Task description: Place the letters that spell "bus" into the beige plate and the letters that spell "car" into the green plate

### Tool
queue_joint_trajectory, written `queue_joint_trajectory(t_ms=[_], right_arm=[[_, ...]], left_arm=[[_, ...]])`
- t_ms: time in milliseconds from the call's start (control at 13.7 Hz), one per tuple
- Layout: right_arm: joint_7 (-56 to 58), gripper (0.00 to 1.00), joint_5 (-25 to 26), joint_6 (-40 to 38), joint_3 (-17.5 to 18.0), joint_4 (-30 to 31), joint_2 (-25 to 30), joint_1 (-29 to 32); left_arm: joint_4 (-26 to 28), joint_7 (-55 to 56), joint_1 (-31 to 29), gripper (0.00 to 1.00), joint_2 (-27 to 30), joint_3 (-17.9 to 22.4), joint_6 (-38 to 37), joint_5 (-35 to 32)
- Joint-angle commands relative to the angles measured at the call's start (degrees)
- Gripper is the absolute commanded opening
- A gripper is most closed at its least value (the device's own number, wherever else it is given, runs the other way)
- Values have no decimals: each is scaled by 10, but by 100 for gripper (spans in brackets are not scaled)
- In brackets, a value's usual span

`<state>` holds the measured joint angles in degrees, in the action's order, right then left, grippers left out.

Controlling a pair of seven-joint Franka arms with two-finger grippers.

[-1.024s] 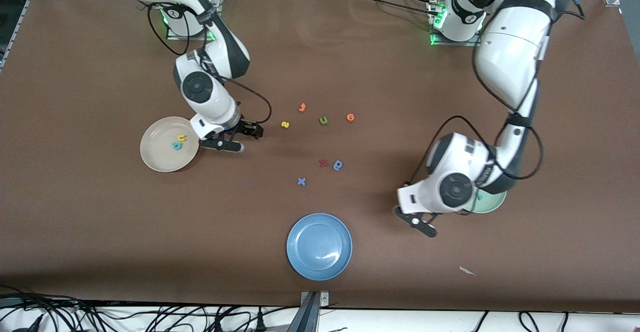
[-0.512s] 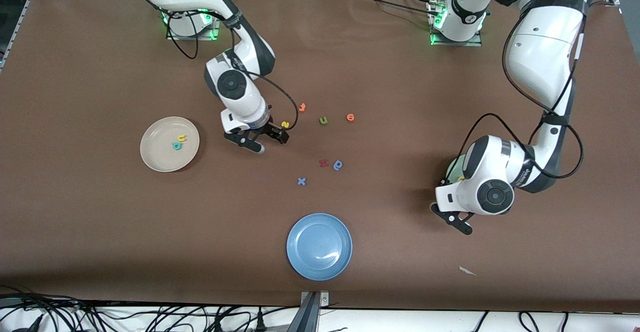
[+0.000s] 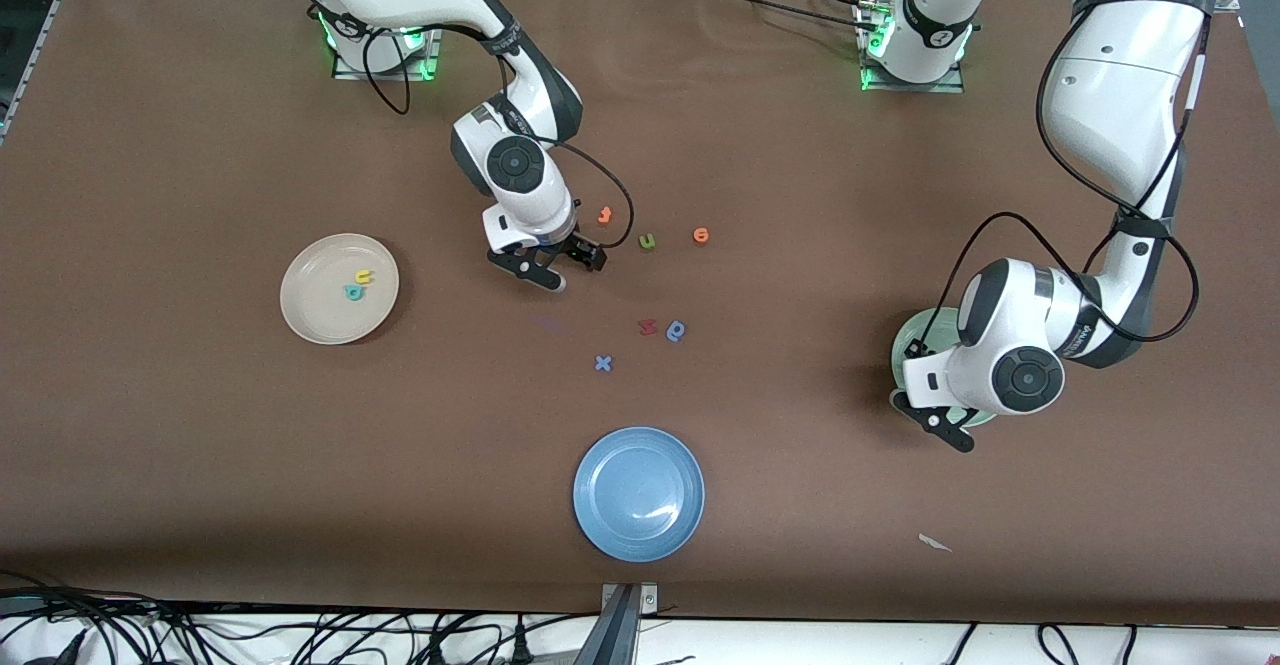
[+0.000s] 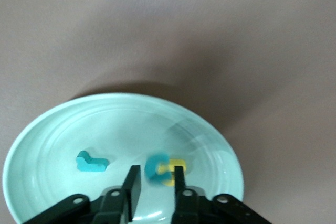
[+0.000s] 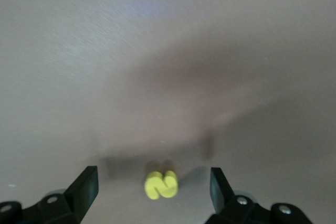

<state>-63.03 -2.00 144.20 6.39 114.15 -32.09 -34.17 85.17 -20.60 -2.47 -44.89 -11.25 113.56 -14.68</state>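
Observation:
The beige plate toward the right arm's end holds a yellow u and a teal b. My right gripper hangs open low over the table, with the yellow s lying between its fingers, touching neither. The arm hides the s in the front view. My left gripper is over the green plate, open. A blurred teal c sits loose between its fingers, beside a yellow a. A teal r lies in the same plate.
Mid-table lie an orange t, a green u, an orange e, a red letter, a blue rounded letter and a blue x. A blue plate sits nearest the camera. A paper scrap lies near the table edge.
My right gripper has travelled from beside the beige plate to over the yellow s. My left gripper has moved over the green plate, opened, and let go of the teal c.

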Motion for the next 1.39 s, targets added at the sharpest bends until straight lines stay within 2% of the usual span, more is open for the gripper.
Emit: queue_joint_trajectory(t_ms=[0, 73, 220, 366, 732, 951, 1098, 1244, 1317], right_arm=[[-7, 83, 8, -22, -8, -11, -3, -8], [-5, 76, 8, -22, -8, -11, -3, -7], [-3, 68, 9, -22, -8, -12, -3, -8], [-3, 58, 10, -21, -7, -12, -3, -8], [-3, 51, 11, -21, -6, -12, -3, -9], [-3, 46, 13, -19, -6, -11, -3, -12], [-3, 39, 14, -17, -6, -11, -3, -12], [6, 31, 14, -16, -6, -10, -3, -12], [9, 27, 14, -16, -6, -10, -3, -12]], left_arm=[[28, -9, -7, 100, 31, -5, 11, -7], [25, -3, -4, 100, 41, -5, 4, -3], [22, 5, 4, 100, 70, -6, -11, 1], [18, 13, 4, 100, 100, -6, -28, 37], [18, 96, 4, 100, 216, -6, -118, 83], [18, 158, 0, 100, 288, -6, -172, 88], [21, 159, 13, 100, 334, 19, -199, 123], [26, 159, 62, 100, 375, 84, -215, 138], [26, 159, 67, 100, 387, 88, -213, 137]])
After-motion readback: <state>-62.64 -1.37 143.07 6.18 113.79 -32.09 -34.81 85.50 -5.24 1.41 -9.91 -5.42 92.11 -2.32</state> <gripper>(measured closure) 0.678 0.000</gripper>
